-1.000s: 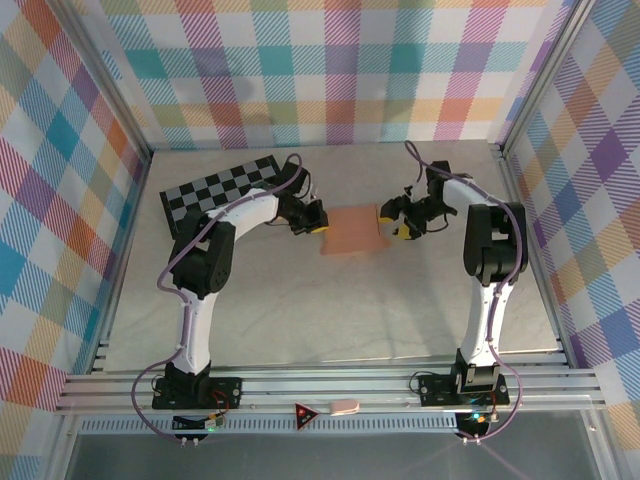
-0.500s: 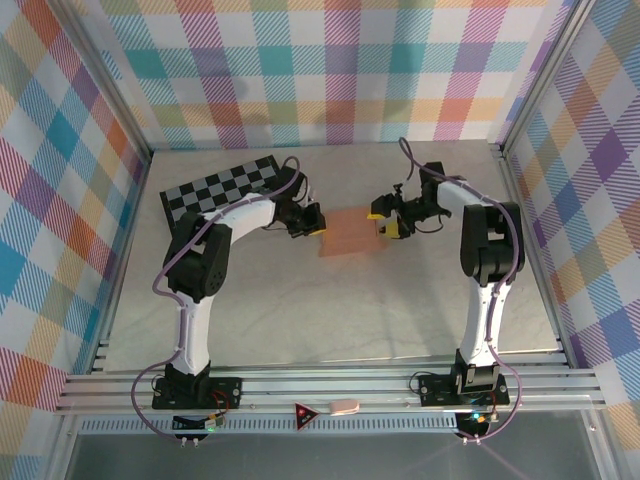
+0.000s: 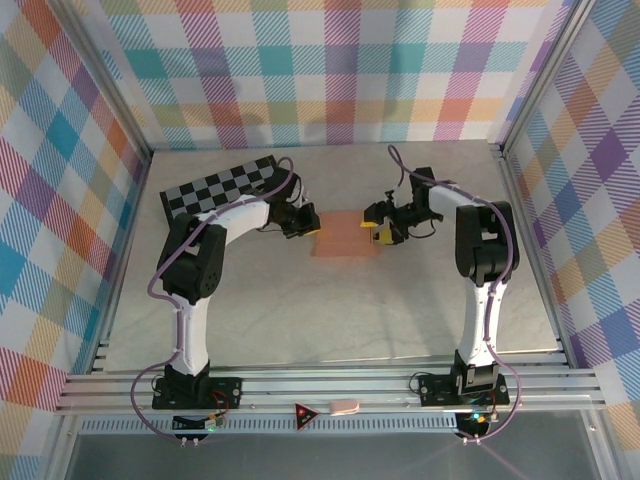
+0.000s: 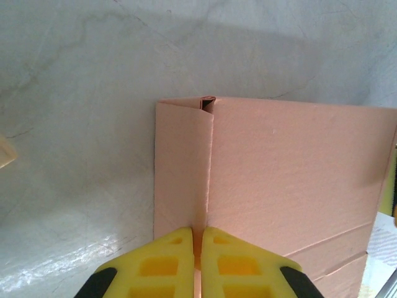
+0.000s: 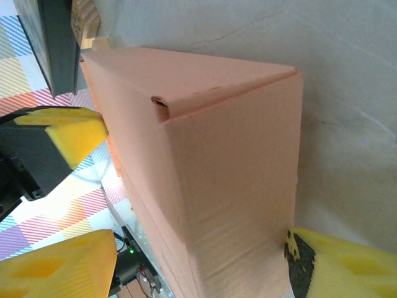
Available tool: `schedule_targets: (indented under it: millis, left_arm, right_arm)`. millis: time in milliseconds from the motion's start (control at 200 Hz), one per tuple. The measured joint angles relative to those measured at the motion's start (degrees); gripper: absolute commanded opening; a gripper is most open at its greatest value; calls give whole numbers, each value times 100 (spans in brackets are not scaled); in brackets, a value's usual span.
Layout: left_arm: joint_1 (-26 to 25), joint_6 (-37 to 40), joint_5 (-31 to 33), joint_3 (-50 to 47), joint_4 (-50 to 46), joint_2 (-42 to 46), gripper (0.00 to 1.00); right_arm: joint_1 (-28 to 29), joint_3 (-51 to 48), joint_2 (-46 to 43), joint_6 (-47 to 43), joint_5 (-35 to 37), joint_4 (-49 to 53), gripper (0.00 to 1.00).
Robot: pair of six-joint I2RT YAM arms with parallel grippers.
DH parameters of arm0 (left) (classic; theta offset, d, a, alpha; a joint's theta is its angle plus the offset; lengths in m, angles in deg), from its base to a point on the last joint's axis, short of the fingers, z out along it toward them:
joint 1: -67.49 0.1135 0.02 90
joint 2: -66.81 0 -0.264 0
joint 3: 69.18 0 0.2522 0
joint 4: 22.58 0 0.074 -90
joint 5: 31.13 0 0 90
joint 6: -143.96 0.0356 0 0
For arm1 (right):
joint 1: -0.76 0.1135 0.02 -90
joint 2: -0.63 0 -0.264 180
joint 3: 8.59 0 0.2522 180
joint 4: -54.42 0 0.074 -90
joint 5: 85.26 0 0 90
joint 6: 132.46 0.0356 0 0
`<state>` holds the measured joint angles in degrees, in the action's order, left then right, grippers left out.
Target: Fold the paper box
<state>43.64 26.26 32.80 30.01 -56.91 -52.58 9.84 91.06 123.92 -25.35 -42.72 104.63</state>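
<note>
The paper box is salmon-orange card, partly folded up, lying at mid-table toward the back. My left gripper is at its left end. In the left wrist view its yellow fingers are shut on a seam of the paper box, where a narrow side flap meets the wide panel. My right gripper is at the box's right end. In the right wrist view the right gripper stands open, straddling the paper box. One finger touches its side and the other is apart.
A black-and-grey checkered board lies at the back left, just behind the left arm. A small tan piece sits on the table left of the box. Plaid walls close in the back and both sides. Pale tabletop stretches in front.
Both grippers and the box have shifted a little to the left. The right gripper has closed in on the box's right end.
</note>
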Motion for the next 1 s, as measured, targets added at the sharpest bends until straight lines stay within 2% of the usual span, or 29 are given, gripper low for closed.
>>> schedule_targets:
  millis: [285,505,570,665,740,895,1005]
  left_arm:
    - [7,28,59,-103,24,66,8]
    - [11,35,61,-103,22,66,12]
    - [11,44,61,-103,24,66,18]
    - [11,72,127,-103,-20,66,34]
    - [15,140,299,-197,-28,155,42]
    - [-20,374,920,-780,-20,962,49]
    - [-227,1097,1357,-1082,310,1886,50]
  right_arm:
    - [-70,-234,-35,2,-127,-107,76]
    - [-11,-254,-20,260,-376,-385,70]
    - [68,-225,22,402,-446,-514,68]
    - [186,-223,107,726,-535,-828,61]
    - [227,-232,142,977,-586,-1034,55]
    - [223,-385,92,1617,-688,-1390,51]
    - [151,-645,-81,2103,-809,-1475,49]
